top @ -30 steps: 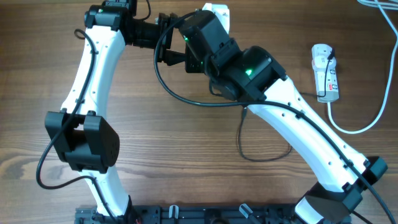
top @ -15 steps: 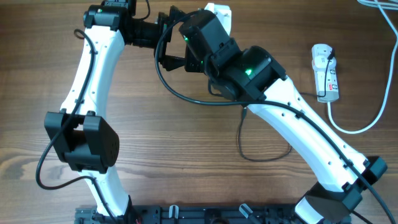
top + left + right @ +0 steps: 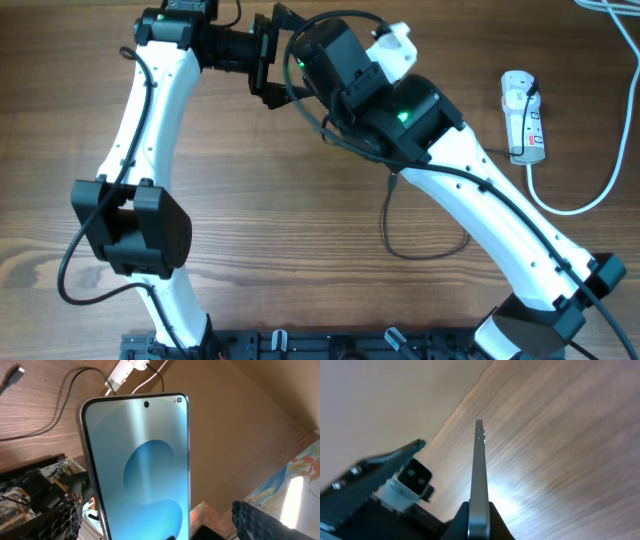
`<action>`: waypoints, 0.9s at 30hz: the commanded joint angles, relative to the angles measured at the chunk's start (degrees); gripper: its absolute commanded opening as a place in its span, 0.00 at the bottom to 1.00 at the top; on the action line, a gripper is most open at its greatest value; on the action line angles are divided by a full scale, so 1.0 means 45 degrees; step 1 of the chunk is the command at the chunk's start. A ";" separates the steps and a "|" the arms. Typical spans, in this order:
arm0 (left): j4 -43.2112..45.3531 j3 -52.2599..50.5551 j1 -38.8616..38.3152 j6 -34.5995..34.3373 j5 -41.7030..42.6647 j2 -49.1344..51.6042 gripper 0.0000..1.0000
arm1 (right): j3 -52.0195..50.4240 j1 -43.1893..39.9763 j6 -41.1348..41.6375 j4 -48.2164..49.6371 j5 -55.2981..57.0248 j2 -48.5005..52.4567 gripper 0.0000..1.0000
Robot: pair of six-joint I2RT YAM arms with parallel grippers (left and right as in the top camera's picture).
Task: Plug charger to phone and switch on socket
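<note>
Extending past frame bottom: phone (image 3: 137,470) lower end

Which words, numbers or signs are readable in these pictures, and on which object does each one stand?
None is readable.
The slim turquoise-screen smartphone shows no text.
The red marks on the white plastic power strip are too small to read.

One phone (image 3: 140,470), one socket (image 3: 524,118), one charger (image 3: 384,225)
</note>
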 commanded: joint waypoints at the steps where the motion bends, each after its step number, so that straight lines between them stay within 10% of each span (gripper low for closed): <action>1: 0.0053 0.0015 0.0019 -0.1243 0.0340 -0.0432 0.96 | 0.0248 0.0019 0.3628 0.0126 -0.0097 -0.0510 0.05; 11: 0.0039 0.0015 0.0019 -0.2234 0.0733 -0.0432 0.70 | 0.0248 0.0019 0.7723 0.0121 -0.0044 -0.0510 0.05; 27: 0.0039 0.0015 0.0019 -0.2385 0.0729 -0.0432 0.27 | 0.0248 0.0019 0.7742 0.0495 -0.0073 -0.0379 0.08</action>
